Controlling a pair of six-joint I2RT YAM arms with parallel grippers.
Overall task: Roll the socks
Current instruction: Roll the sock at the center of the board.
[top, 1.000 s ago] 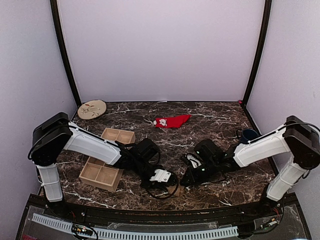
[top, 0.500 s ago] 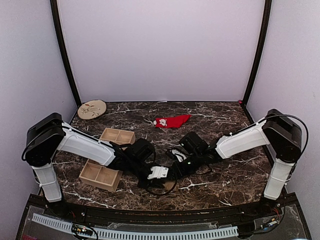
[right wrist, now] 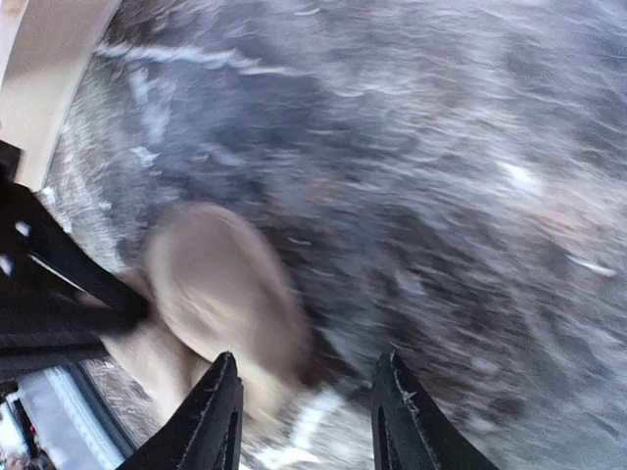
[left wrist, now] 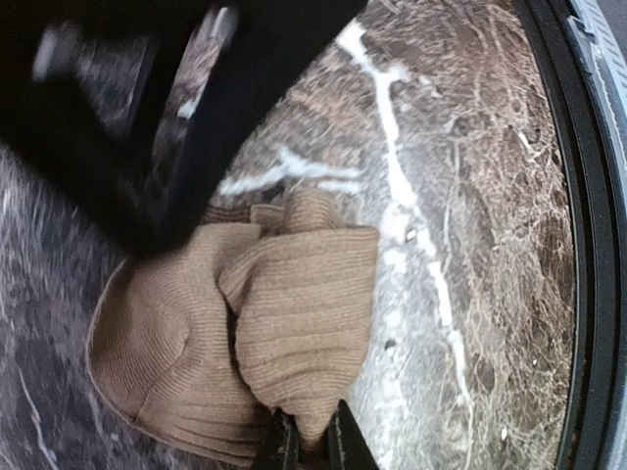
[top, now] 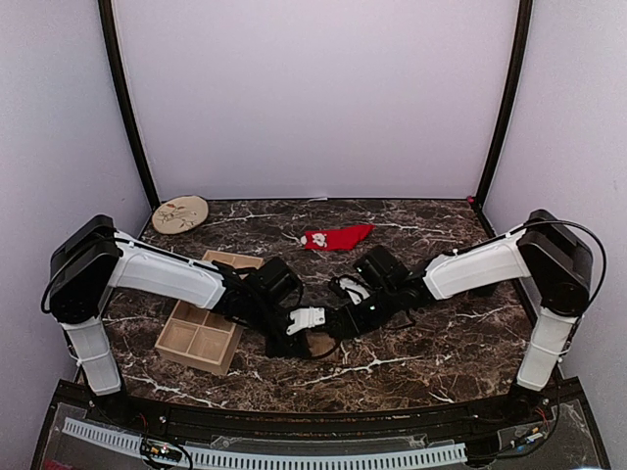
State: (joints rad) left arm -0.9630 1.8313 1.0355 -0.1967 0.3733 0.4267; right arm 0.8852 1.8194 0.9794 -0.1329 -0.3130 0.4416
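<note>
The tan-brown sock (left wrist: 245, 333) lies folded over itself on the marble table; in the top view (top: 320, 345) only a small part shows between the two grippers. My left gripper (left wrist: 311, 443) is shut on a fold of this sock. My right gripper (right wrist: 309, 401) is open and empty, its fingers just above the table, with the tan sock (right wrist: 220, 294) blurred ahead and to the left. In the top view the left gripper (top: 312, 320) and right gripper (top: 345, 321) nearly meet. The red sock (top: 336, 237) with a white patch lies flat farther back.
A wooden compartment tray (top: 200, 339) sits at the left under my left arm. A round plate (top: 180, 213) lies at the back left corner. The table's black front edge (left wrist: 588, 245) runs close to the tan sock.
My right arm has swung left across the table toward the tan sock and now nearly meets the left gripper. The left gripper has drawn back slightly with the sock.
</note>
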